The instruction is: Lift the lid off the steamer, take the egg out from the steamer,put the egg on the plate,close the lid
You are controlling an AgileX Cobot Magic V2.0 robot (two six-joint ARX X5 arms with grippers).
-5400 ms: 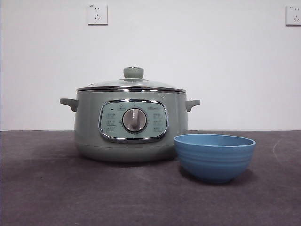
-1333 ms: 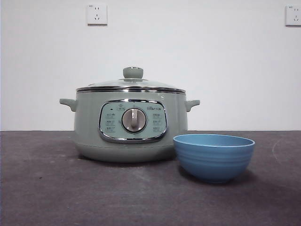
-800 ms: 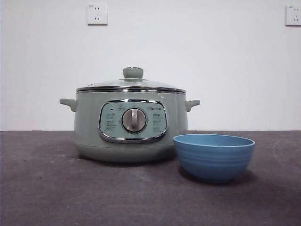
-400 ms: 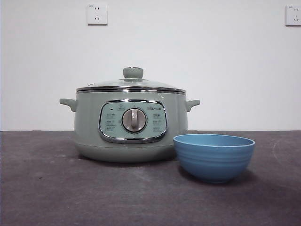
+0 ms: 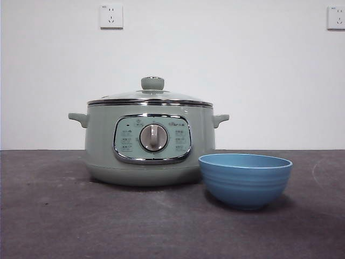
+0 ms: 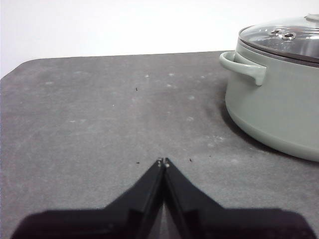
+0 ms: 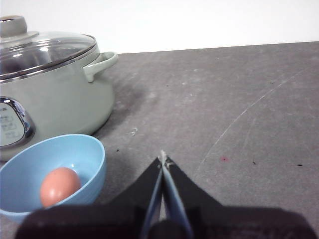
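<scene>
1. Two pincers wait low over the desk (image 5: 64, 226), one on each side of the steamer (image 5: 150, 143); the front view shows neither of them.
2. From the front, the steamer stands left of centre with its lid (image 5: 151, 97) seated on the rim, green knob (image 5: 152, 83) on top, and silver dial (image 5: 154, 137) facing the camera.
3. A blue bowl (image 5: 245, 179) sits just in front and to the right of the steamer, near its base. From the front its inside is hidden.
4. Only the right wrist view looks down into the bowl (image 7: 50, 174): an egg (image 7: 60, 185) lies at the bottom.
5. That same view shows the right pincer (image 7: 163, 158) pinched to a closed point, holding nothing, beside the bowl and clear of it. The steamer (image 7: 60, 94) and its side handle (image 7: 99, 63) stand beyond the bowl.
6. The left wrist view shows the left pincer (image 6: 163, 162) likewise closed to a point and empty, well apart from the steamer (image 6: 274, 109), whose other handle (image 6: 244, 67) juts toward it. The glass lid (image 6: 284, 37) shows a small steam vent (image 6: 288, 35).
7. On the left side, bare grey desk (image 6: 99, 109) runs back to a rounded corner and far edge against the white wall.
8. On the right side, the desk (image 7: 239, 99) lies open beyond the bowl, marked with faint scratches and a small red spot (image 7: 224, 159).
</scene>
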